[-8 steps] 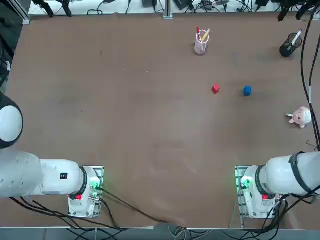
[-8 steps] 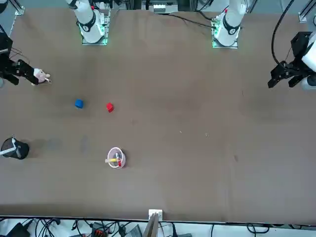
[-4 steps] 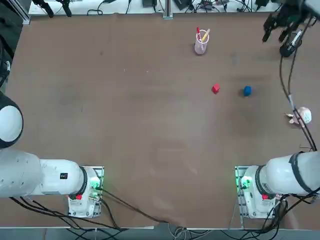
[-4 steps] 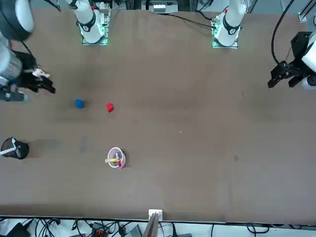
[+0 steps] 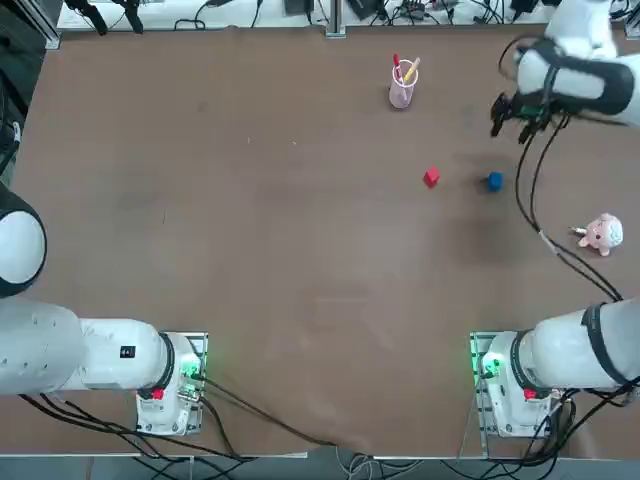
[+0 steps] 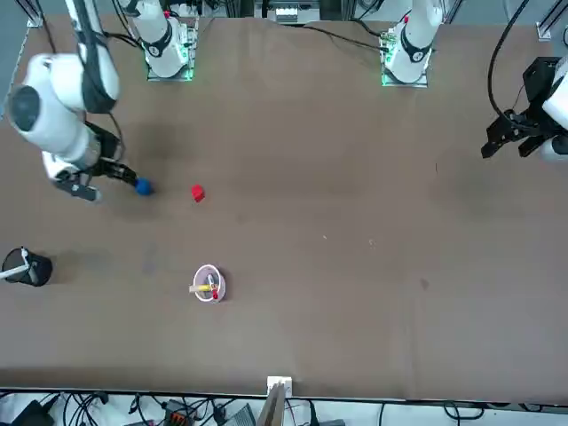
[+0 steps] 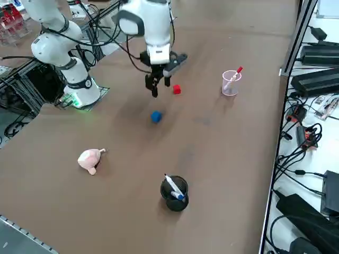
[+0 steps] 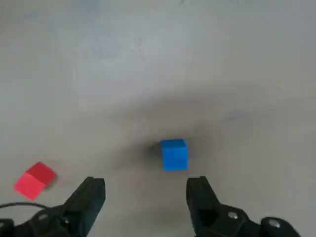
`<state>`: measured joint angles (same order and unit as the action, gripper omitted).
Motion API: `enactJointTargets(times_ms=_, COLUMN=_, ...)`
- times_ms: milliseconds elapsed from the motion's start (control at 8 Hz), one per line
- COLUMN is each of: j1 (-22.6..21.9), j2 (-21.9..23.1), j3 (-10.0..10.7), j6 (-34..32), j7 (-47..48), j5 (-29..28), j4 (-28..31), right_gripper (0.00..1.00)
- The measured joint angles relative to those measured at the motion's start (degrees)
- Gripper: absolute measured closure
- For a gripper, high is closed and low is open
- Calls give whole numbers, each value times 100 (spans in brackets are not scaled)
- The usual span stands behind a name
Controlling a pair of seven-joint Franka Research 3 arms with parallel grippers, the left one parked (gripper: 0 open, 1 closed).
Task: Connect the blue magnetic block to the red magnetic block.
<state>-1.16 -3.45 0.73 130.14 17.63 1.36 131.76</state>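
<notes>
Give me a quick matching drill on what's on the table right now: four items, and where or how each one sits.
Things:
1. blue magnetic block
2. red magnetic block
3. pink plush toy
4. right gripper

States:
A. lying on its side near the table edge
B. open, raised above the table
C. alone on the table beside the blue one, not touching it
D. on the table just ahead of the open fingers

Pairs: 1-D, 2-C, 3-A, 4-B

A second ago the right arm was raised, its gripper high above the table. It has since come down towards the table, and the right gripper (image 5: 508,121) now hangs with fingers spread above the table close to the blue magnetic block (image 5: 494,181), just on its far side.
</notes>
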Motion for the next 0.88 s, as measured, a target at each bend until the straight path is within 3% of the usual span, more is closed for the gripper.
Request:
enactJointTargets(times_ms=625, j1=19, j2=-804, j3=37, j6=1017, j7=35, j5=0, j4=396, right_gripper=0)
enactJointTargets(times_ms=875, j1=51, j2=-960, j3=82, j6=1122, j7=6, j5=2, j4=424, right_gripper=0)
